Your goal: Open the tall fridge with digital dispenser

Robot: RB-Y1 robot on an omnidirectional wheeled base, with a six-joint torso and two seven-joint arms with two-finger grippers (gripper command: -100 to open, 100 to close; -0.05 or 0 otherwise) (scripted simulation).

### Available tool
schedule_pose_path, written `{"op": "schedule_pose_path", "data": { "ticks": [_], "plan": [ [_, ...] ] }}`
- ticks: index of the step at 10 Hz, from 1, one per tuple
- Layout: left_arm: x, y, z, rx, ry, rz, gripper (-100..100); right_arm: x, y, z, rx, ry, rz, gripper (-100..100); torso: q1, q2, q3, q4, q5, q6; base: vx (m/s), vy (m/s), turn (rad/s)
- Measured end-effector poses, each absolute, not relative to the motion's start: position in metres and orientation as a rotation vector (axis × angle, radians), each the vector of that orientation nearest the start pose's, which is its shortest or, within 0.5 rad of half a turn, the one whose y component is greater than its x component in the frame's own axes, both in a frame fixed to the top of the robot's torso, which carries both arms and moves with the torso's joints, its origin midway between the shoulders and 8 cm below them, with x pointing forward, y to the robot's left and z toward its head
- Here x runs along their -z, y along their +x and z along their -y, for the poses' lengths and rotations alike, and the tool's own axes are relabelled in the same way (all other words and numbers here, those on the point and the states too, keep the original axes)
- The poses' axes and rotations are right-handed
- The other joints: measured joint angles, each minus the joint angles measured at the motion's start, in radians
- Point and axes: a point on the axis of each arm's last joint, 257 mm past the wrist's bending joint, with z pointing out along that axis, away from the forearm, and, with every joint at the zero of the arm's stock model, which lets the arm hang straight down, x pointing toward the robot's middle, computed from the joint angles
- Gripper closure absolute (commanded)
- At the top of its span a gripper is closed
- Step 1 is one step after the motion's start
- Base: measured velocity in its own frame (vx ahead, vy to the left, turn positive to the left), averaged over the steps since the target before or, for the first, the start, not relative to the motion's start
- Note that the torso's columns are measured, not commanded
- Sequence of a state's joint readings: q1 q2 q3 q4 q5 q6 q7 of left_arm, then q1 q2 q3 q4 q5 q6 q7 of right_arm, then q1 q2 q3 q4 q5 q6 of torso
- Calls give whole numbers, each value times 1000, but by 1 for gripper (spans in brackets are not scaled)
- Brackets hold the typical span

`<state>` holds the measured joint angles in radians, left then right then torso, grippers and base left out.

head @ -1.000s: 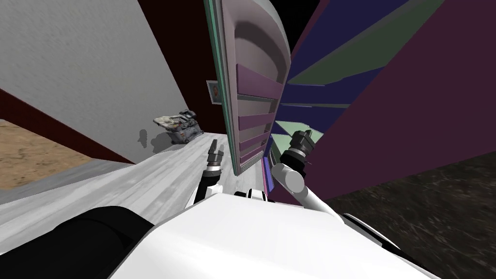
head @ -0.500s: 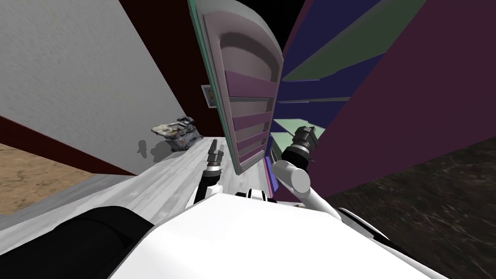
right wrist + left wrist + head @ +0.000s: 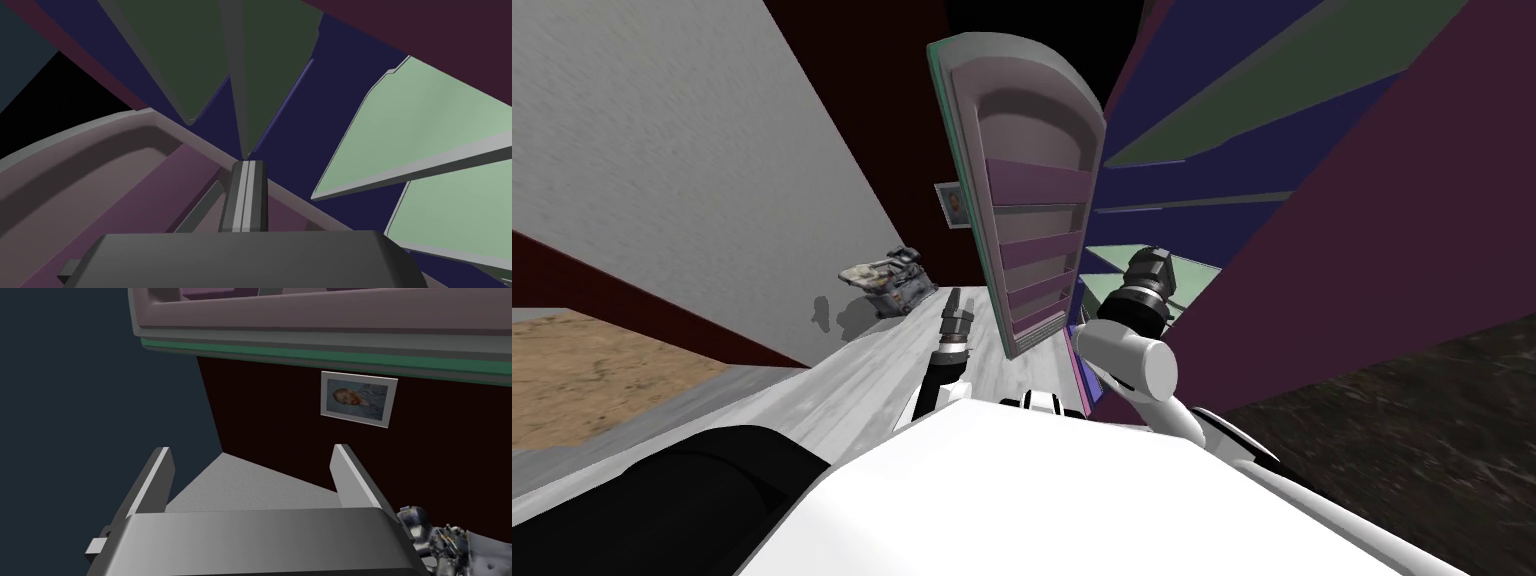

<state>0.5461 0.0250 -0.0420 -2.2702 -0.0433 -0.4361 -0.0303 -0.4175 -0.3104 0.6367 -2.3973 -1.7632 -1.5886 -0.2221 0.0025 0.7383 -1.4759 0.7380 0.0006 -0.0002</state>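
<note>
**Fridge door is already hanging open, right arm is inside the gap**

The tall fridge (image 3: 1272,150) stands right in front of me, and its door (image 3: 1032,230) is swung well out from the cabinet. I'm looking at the door's inner side, with the purple door bins (image 3: 1037,185) stacked down it. Past the door's hinge edge you see the dark blue inside and the pale green shelves (image 3: 425,130).

The right gripper (image 3: 246,167) sits in the gap between the door's inner face and the shelves. Its two fingers are pressed flat together with nothing between them, and they point toward the rim of the door liner. I can't tell if they actually touch it.

The left gripper (image 3: 252,449) hangs low over the pale floor (image 3: 842,380) on the door's outer side. Its fingers are spread and empty, aimed at a dark wall with a framed portrait (image 3: 358,398).

My read is that this is the tail end of the opening step. The next move is probably a sideways shove with the closed fingers on the inner face to push the door wider. After that the arm needs to back out without clipping a shelf edge.
</note>
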Motion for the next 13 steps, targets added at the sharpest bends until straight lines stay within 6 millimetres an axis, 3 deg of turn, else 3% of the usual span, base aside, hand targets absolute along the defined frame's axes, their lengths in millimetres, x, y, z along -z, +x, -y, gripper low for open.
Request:
{"op": "schedule_pose_path", "data": {
  "ticks": [3, 4, 13],
  "plan": [
    [9, 355, -266, 1246, -698, -748, 0, -116, 388, 253, 2220, -983, -1313, 100, -5, -1, 0, 0, -1, 0, 29, 147, 27],
    [9, 355, -266, 1246, -698, -748, 0, -123, 387, 249, 2179, -982, -1314, -100, -4, 1, 0, 0, -1, 0, 12, 129, -136],
    [9, 355, -266, 1246, -698, -748, 0, -143, 419, 263, 2115, -1103, -1274, -100, -4, 0, 0, 0, -1, 0, 8, 53, -76]
  ]
}}
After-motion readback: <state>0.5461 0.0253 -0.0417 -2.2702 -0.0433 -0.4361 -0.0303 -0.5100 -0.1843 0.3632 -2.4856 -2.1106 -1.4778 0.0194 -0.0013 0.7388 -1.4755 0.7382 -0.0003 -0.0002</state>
